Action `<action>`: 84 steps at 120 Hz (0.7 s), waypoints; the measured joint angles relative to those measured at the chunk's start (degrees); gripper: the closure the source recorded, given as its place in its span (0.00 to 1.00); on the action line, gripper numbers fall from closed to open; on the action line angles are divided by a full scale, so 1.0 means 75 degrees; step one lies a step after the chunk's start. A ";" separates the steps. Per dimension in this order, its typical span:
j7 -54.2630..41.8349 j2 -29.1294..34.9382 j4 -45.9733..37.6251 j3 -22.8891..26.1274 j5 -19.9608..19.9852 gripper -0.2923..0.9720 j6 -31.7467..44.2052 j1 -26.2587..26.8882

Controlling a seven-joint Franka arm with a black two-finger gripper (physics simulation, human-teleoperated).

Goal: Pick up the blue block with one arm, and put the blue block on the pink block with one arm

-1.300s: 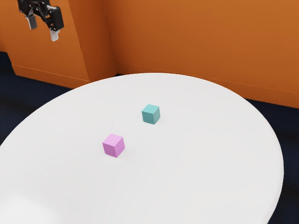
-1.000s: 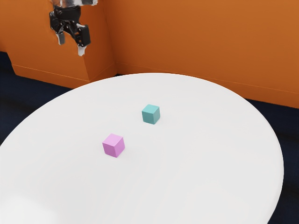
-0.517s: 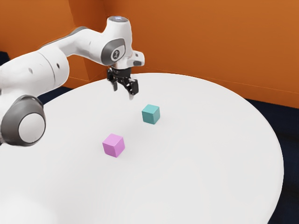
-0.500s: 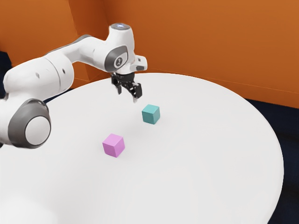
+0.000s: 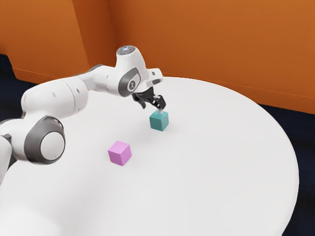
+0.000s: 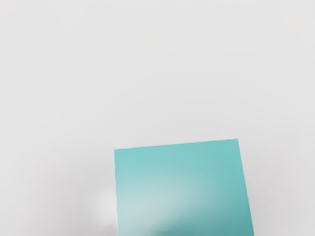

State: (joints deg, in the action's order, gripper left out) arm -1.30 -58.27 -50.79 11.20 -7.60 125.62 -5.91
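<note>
The pincer (image 5: 155, 107) is being held spread just over the blue block (image 5: 159, 121). The pink block (image 5: 120, 153) is being left untouched.

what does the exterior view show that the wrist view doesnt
The exterior view adds the white arm, its open gripper just above the blue block, the pink block sitting apart from it, nearer the camera, and the orange walls. The wrist view adds a close top-down look at the blue block's top face, right under the hand. Both share the blue block resting on the white table.
</note>
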 joint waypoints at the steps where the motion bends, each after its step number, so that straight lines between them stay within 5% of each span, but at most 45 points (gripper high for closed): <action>1: 0.0017 -0.0019 0.0001 -0.0001 0.0022 0.23 0.0017 -0.0001; 84: 0.0360 -0.0824 0.0299 0.0127 0.0142 0.23 0.1035 0.0015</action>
State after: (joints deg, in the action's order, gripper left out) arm 1.40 -64.45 -48.54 12.15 -6.53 133.38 -5.80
